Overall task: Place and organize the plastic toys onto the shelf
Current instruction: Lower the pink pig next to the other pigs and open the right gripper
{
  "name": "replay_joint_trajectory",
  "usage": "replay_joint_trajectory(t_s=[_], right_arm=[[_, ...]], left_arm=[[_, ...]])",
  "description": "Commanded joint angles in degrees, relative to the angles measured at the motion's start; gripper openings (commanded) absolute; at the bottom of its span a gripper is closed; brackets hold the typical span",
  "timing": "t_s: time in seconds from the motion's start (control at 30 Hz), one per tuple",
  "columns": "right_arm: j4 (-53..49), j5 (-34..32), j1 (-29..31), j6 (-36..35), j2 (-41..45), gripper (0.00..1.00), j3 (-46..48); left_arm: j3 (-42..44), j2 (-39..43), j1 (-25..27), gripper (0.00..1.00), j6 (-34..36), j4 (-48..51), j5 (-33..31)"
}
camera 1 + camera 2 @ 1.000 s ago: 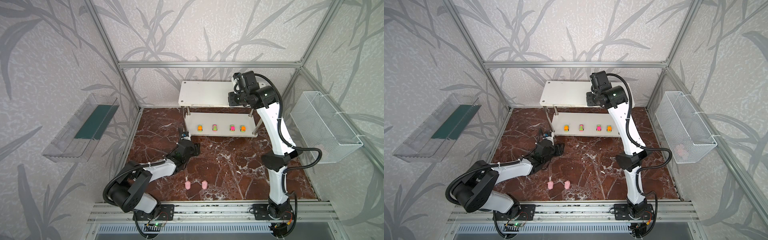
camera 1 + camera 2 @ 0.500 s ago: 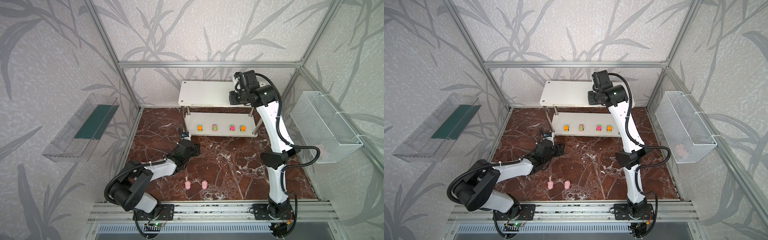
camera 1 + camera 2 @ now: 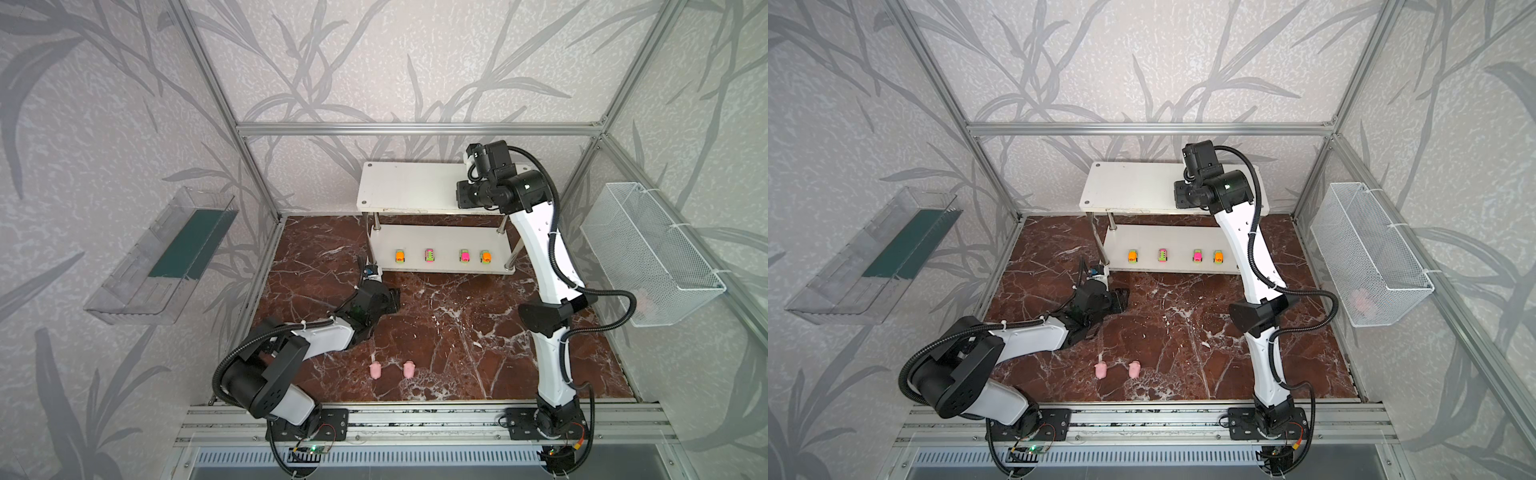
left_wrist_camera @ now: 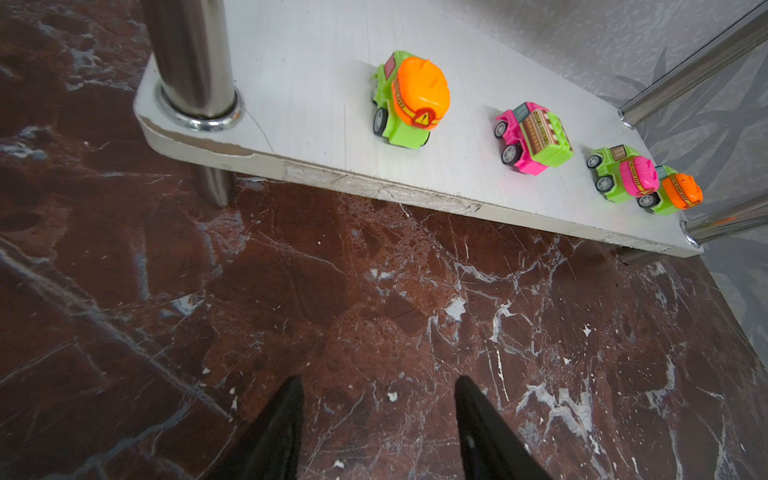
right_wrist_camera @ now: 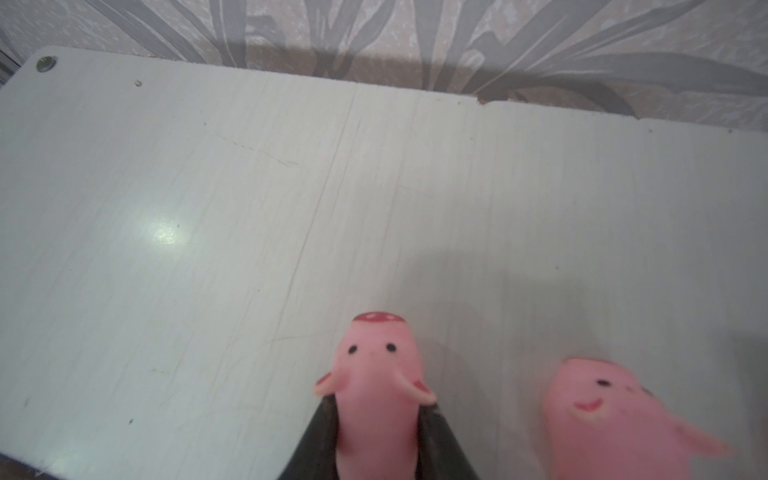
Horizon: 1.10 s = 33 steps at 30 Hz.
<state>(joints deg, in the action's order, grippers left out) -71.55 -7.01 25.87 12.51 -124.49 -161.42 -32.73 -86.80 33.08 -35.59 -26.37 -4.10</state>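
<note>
The white shelf (image 3: pixel 407 187) stands at the back. Over the right end of its top tier, my right gripper (image 5: pixel 376 409) is shut on a pink pig (image 5: pixel 376 374), snout pointing away from the fingers. A second pig (image 5: pixel 602 411) rests on that tier beside it. In both top views the arm hides these pigs. Several toy cars (image 4: pixel 411 99) stand in a row on the lower tier (image 3: pixel 440 241). Two more pigs (image 3: pixel 376 370) (image 3: pixel 409 369) lie on the floor near the front. My left gripper (image 4: pixel 378 380) hovers open and empty over the floor by the shelf's front left post (image 4: pixel 191 58).
A white wire basket (image 3: pixel 648 257) hangs on the right wall with something pink (image 3: pixel 1362 301) inside. A clear plastic tray (image 3: pixel 162 253) is fixed to the left wall. The marble floor (image 3: pixel 457 324) lies between the arms, with a metal rail (image 3: pixel 415 419) along the front.
My right gripper has barely shifted over the top tier, still gripping the pig. The left arm has moved slightly at the elbow.
</note>
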Motion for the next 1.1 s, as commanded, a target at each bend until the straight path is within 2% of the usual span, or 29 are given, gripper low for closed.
replay_joint_trajectory(t_s=[0.0, 0.53, 0.63, 0.87, 1.07], right_arm=[[0.87, 0.50, -0.14, 0.76, -0.50, 0.28, -1.47], [1.24, 1.98, -0.12, 2.34, -1.95, 0.29, -1.37], [1.20, 2.45, -0.09, 2.27, -2.15, 0.38, -1.28], [2.03, 2.57, -0.03, 2.00, -1.49, 0.45, -1.43], [3.36, 2.79, -0.10, 1.37, 0.31, 0.56, -2.11]], left_arm=[[0.65, -0.42, -0.29, 0.57, -0.44, -1.04, 0.41], [0.74, -0.04, -0.70, 0.57, -0.10, -0.88, 0.67], [0.62, -0.28, -0.78, 0.57, -0.21, -0.88, 0.74], [0.30, -0.47, -0.96, 0.57, -0.22, -0.79, 1.01], [0.21, -0.50, -1.08, 0.57, -0.10, -0.39, 1.06]])
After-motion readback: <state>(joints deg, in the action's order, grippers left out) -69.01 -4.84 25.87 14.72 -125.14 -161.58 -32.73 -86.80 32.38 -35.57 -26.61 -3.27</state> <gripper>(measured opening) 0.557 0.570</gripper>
